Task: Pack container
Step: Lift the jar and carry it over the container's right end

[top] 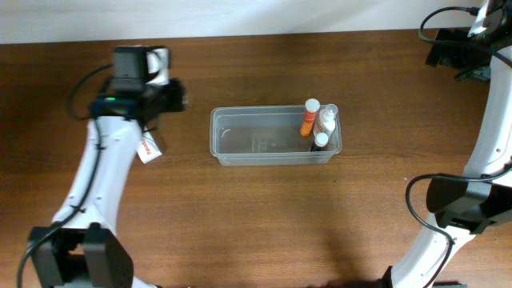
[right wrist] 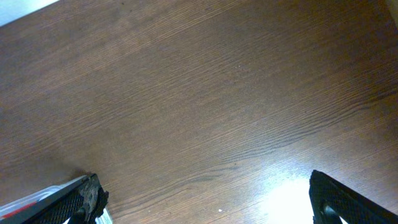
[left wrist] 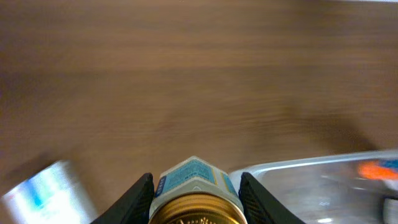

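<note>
Off-task items in view: surface, back strip, box.

Dark brown wood-grain surface [top: 264, 216] fills most of every view. Directly under the right end effector [right wrist: 205, 200] it is bare wood with the grain running diagonally; a bright glare patch [right wrist: 283, 193] sits between centre and the right-hand finger. Ahead of the left end effector [left wrist: 196, 190] it is bare wood too, but blurred, so no grain detail there. White strip [top: 200, 16] runs along the far edge of the surface, beyond both end effectors; one corner of it shows top-left in the right wrist view. White box [top: 147, 149] with red print lies on the surface, back from the left end effector on the near side. Soft shadow [top: 352, 252] on the near edge, well clear of both.
</note>
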Controlling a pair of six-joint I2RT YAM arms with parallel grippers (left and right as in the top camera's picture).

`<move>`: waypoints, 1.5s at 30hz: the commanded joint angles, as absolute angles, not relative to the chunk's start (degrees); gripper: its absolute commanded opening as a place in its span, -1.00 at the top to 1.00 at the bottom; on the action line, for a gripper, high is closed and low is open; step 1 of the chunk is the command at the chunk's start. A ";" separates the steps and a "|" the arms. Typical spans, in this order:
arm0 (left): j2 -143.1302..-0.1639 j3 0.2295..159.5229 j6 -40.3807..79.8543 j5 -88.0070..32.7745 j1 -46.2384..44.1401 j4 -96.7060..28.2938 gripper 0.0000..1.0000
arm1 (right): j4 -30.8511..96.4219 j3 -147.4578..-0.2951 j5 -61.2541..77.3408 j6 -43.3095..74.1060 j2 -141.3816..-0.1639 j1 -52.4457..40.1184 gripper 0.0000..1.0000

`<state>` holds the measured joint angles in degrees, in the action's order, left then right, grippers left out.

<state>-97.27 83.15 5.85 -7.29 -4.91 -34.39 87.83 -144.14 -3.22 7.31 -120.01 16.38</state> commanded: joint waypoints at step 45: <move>-116.90 84.12 19.73 -4.69 -38.74 -19.31 0.50 | 87.66 -145.14 -3.70 7.55 -118.65 16.53 -0.97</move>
